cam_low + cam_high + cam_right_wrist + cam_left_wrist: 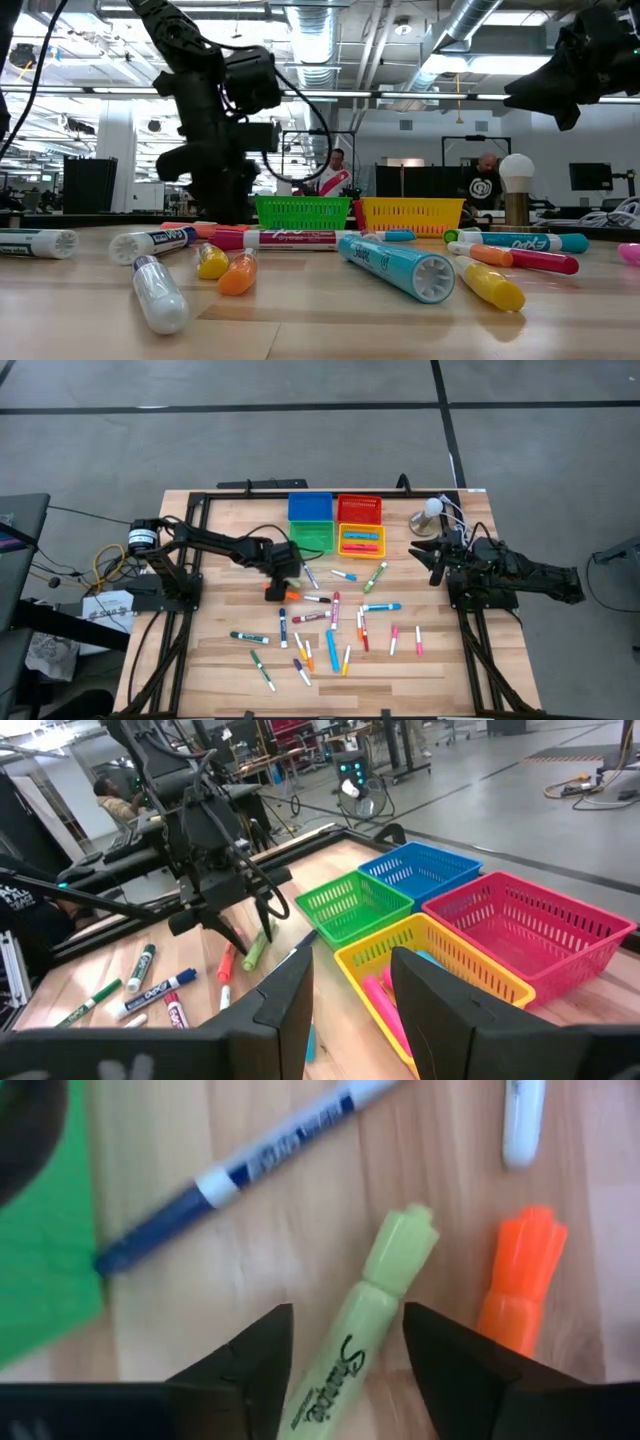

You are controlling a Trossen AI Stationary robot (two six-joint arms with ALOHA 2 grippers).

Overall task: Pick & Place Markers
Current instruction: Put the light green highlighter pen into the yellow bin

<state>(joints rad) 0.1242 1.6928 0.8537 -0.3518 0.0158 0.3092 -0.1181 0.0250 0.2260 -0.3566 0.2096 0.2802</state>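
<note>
Many markers (pixel 330 625) lie scattered on the wooden table, in front of four bins. My left gripper (pixel 347 1310) is open and points down close over the table (pixel 283 582). Its fingers stand on either side of a yellow-green highlighter (pixel 385 1270) that lies flat on the wood; a gap shows on each side. An orange highlighter (pixel 520 1275) lies right beside it, and a blue-capped marker (pixel 240 1175) lies by the green bin (pixel 40 1250). My right gripper (pixel 350 970) is open and waits raised at the table's right side (pixel 428 550).
Blue bin (pixel 310 507) and red bin (pixel 359 509) stand at the far edge. The green bin (pixel 312 536) and a yellow bin (pixel 361 540) holding a few markers stand in front of them. A white ball-shaped lamp (pixel 432 508) stands at far right. People show in the room beyond.
</note>
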